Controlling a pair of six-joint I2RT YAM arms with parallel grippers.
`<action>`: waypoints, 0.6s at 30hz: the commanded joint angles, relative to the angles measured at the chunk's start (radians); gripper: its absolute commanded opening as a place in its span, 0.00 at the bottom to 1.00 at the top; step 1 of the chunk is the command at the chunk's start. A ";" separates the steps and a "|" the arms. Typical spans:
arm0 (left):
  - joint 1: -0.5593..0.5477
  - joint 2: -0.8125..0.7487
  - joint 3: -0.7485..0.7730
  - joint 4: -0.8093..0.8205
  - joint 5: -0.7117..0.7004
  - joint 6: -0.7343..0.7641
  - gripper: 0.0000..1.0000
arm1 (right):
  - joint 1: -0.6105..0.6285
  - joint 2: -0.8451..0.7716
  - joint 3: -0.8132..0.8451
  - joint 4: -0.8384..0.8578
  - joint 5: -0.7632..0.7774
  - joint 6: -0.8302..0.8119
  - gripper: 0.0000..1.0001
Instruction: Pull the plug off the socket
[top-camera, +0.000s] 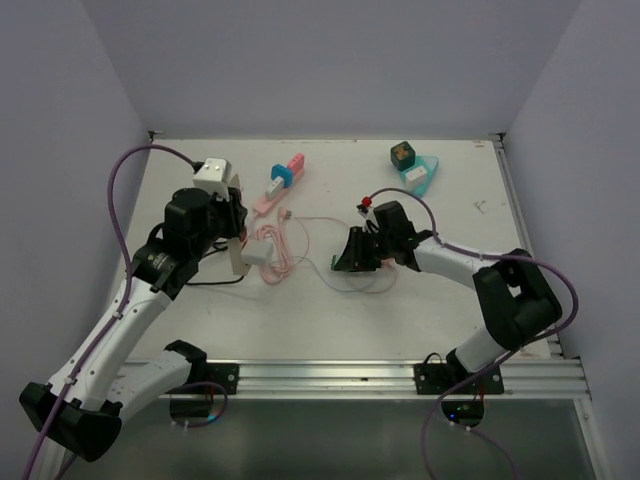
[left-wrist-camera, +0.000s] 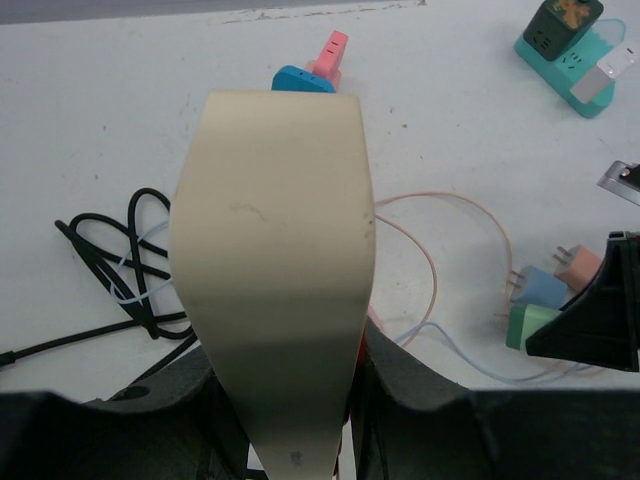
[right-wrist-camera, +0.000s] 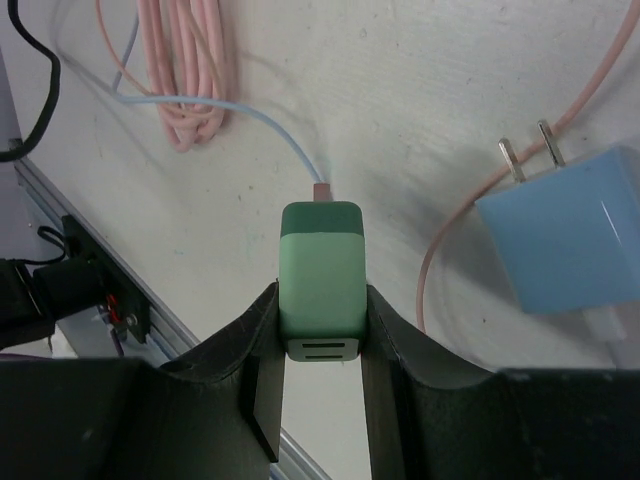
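Note:
My left gripper (top-camera: 232, 222) is shut on a beige socket strip (left-wrist-camera: 272, 250), held off the table; the strip also shows in the top view (top-camera: 239, 245). A white plug sits in the strip's socket side. My right gripper (right-wrist-camera: 320, 330) is shut on a green plug adapter (right-wrist-camera: 320, 280), low over the table; a thin cable runs from the adapter's far end. In the left wrist view the right gripper (left-wrist-camera: 600, 320) holds the green adapter (left-wrist-camera: 528, 325) to the strip's right, apart from it.
A blue adapter (right-wrist-camera: 565, 255) with bare prongs and a pink adapter (left-wrist-camera: 578, 265) lie beside the right gripper. Coiled pink cable (top-camera: 282, 250), a white adapter (top-camera: 258, 252), black cable (left-wrist-camera: 130, 270). A pink and blue socket (top-camera: 280, 180) and a teal socket (top-camera: 415, 172) lie at the back.

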 joint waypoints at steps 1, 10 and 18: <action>-0.002 -0.032 0.040 0.042 0.060 -0.048 0.00 | -0.004 0.047 0.006 0.157 -0.029 0.059 0.18; -0.004 -0.037 0.020 0.067 0.123 -0.077 0.00 | -0.024 -0.011 0.008 0.012 0.043 0.018 0.77; -0.004 0.008 0.026 0.107 0.166 -0.088 0.00 | -0.002 -0.195 0.078 -0.110 0.049 -0.083 0.91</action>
